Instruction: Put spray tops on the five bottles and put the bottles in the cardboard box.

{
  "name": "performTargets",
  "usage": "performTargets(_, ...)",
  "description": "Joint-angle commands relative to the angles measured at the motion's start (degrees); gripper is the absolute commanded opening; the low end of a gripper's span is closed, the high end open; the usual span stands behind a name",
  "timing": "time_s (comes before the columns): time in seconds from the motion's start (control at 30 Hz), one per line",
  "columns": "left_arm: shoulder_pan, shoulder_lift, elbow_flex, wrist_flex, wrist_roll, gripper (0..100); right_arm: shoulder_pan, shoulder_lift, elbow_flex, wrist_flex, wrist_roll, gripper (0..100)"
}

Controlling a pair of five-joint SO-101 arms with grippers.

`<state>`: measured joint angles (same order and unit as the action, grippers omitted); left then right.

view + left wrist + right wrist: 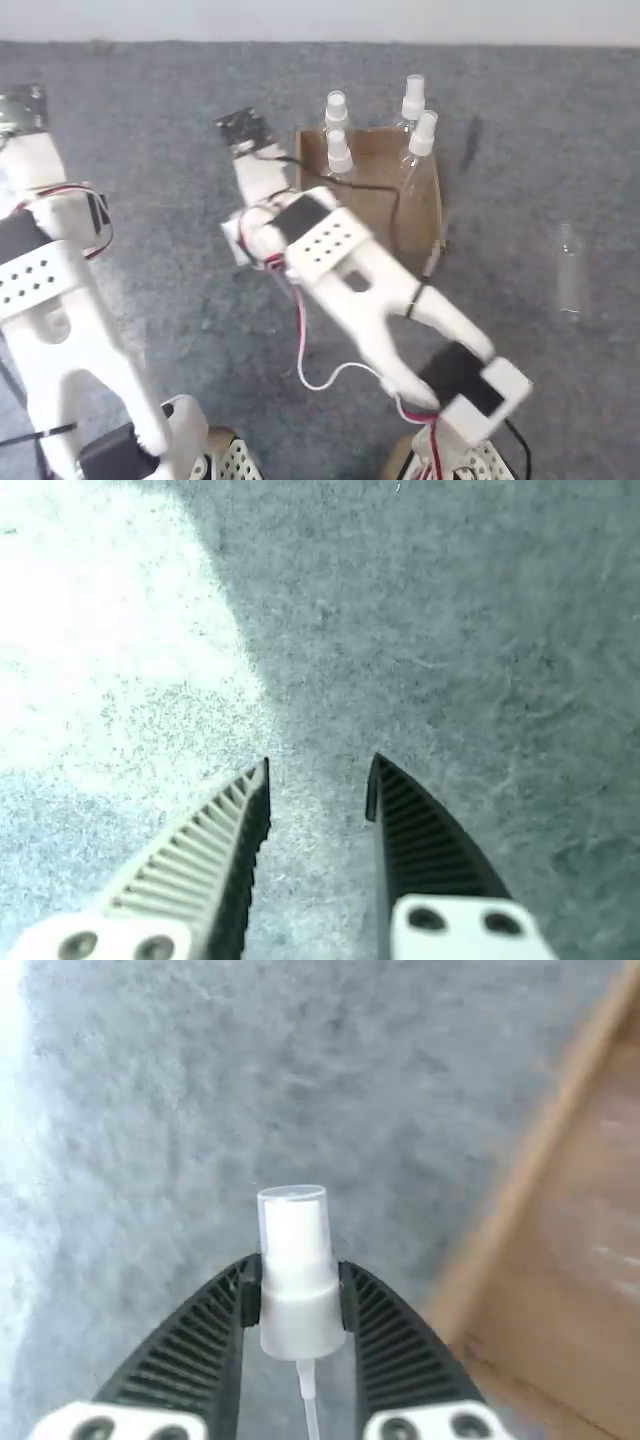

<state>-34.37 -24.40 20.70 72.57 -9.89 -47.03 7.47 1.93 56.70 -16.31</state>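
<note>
My left gripper [320, 765] is hanging spread, holding nothing, over the carpet [480, 630] at the far left of the layout. My right gripper [297, 1265] is pinching a top [292, 1222] by its collar, near the left wall of the box [432, 205]. The top's head is pointing out past the fingertips and its dip tube is trailing back toward my wrist. Four topped bottles [340, 155] are standing upright at the box. The near two are sitting inside it, and I cannot tell for the far two. The bare bottle [568, 268] is lying on its side on the carpet, well apart to the right, so the box is lying between the held top and that open neck. I am judging my right arm the nearer one, and the tube as needing to turn to meet the neck. The high view is giving me the bare bottle's place, while the right wrist view is giving me the grip on the top.
</note>
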Motion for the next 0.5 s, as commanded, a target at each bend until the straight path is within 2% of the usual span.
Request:
performTargets(0.0,-0.26,0.0,-2.68,1.49,-1.49,15,-2.59,4.7,-0.26,-8.84,-3.6,1.4)
performTargets(0.13,0.18,0.0,-2.68,1.58,-1.49,15,-2.51,7.08,-1.14,-8.66,-3.34,6.7)
performTargets(0.37,1.85,-0.09,-2.68,1.76,-1.23,15,-3.74,7.69,-8.97,4.62,-3.25,37.0)
performTargets(0.47,2.46,-0.09,-2.68,2.81,-1.23,15,-3.38,6.55,-12.75,9.98,-3.25,39.2)
